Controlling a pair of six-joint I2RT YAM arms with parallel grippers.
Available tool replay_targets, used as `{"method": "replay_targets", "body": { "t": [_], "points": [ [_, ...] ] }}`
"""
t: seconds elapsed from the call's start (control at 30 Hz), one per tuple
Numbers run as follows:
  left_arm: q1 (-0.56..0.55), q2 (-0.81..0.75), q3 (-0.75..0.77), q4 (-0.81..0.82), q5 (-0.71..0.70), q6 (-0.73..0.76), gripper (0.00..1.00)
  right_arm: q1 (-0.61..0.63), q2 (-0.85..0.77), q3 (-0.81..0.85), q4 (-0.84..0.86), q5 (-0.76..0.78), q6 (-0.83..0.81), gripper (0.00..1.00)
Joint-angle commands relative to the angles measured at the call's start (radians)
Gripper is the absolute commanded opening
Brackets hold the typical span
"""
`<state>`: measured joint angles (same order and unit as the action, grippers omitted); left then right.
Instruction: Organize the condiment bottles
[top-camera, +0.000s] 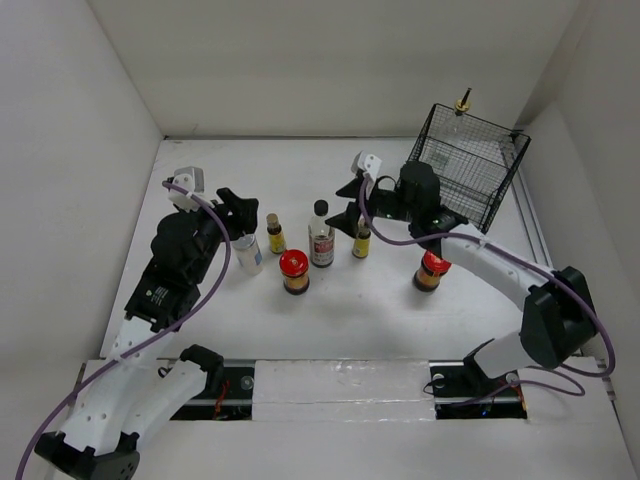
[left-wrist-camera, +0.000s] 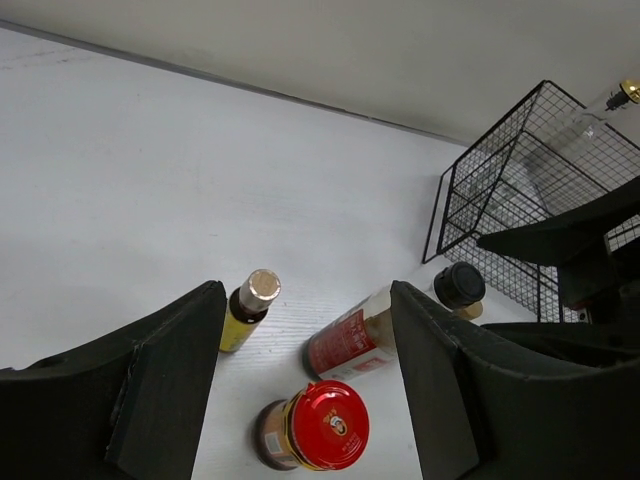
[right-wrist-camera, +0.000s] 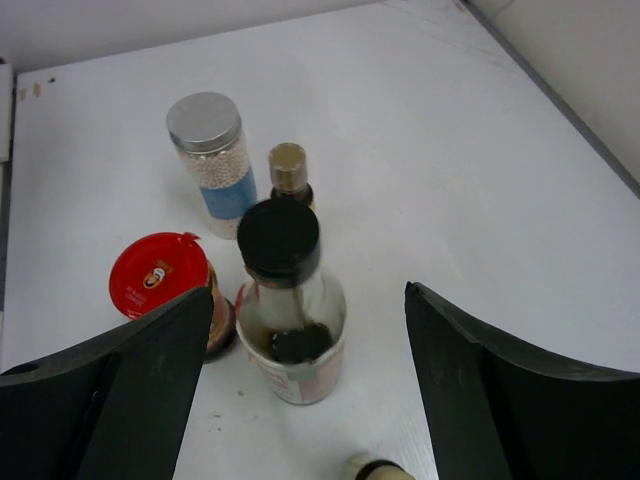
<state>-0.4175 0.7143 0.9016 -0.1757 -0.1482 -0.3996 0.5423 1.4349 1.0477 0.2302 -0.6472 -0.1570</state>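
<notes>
"Top external view: where do the bottles stand?"

"Mid-frame, in a loose row: white bottle (top-camera: 248, 252), left yellow bottle (top-camera: 275, 235), black-capped clear bottle (top-camera: 321, 238), right yellow bottle (top-camera: 362, 240). One red-lidded jar (top-camera: 294, 270) stands below them, another jar (top-camera: 430, 270) right of centre. The tall clear bottle (top-camera: 462, 103) pokes above the wire basket (top-camera: 470, 165), upper right."

"And the grippers?"

"Left gripper (top-camera: 238, 215) and right gripper (top-camera: 348, 202) both gape wide, empty."

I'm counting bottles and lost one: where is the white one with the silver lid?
Top view: the white bottle stands at the row's left end, close by the left gripper, with a small yellow bottle just to its right.
</notes>
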Motion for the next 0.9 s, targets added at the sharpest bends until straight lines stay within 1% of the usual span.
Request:
{"method": "replay_targets", "body": {
  "t": [0.0, 0.17, 0.23, 0.33, 0.47, 0.53, 0.57, 0.67, 0.73, 0.83, 0.87],
  "points": [
    [0.003, 0.002, -0.006, 0.039, 0.022, -0.004, 0.63, 0.057, 0.057, 0.080, -0.058, -0.080, -0.082, 0.83],
    [0.003, 0.002, -0.006, 0.039, 0.032, 0.005, 0.63, 0.100, 0.151, 0.156, -0.071, -0.071, -0.092, 0.83],
    [0.003, 0.002, -0.006, 0.039, 0.041, 0.005, 0.63, 0.111, 0.171, 0.167, -0.026, -0.045, -0.092, 0.83],
    [0.003, 0.002, -0.006, 0.039, 0.050, 0.005, 0.63, 0.111, 0.193, 0.155, 0.092, -0.026, -0.033, 0.79],
    [0.003, -0.007, -0.006, 0.048, 0.050, 0.005, 0.63, 0.091, 0.211, 0.103, 0.263, -0.017, 0.059, 0.68],
    [0.003, -0.007, -0.006, 0.048, 0.059, 0.005, 0.63, 0.091, 0.237, 0.080, 0.329, -0.017, 0.086, 0.59],
    [0.003, -0.007, -0.006, 0.048, 0.059, 0.005, 0.63, 0.082, 0.237, 0.080, 0.330, -0.003, 0.086, 0.55],
    [0.003, -0.007, -0.015, 0.048, 0.059, 0.005, 0.63, 0.082, 0.260, 0.080, 0.363, -0.003, 0.123, 0.35],
    [0.003, -0.007, -0.015, 0.048, 0.068, 0.014, 0.63, 0.082, 0.269, 0.080, 0.376, -0.003, 0.123, 0.26],
    [0.003, -0.007, -0.015, 0.048, 0.068, 0.015, 0.63, 0.082, 0.248, 0.089, 0.391, -0.003, 0.132, 0.17],
    [0.003, -0.007, -0.015, 0.048, 0.068, 0.015, 0.63, 0.073, 0.225, 0.089, 0.405, -0.003, 0.151, 0.16]
  ]
}}
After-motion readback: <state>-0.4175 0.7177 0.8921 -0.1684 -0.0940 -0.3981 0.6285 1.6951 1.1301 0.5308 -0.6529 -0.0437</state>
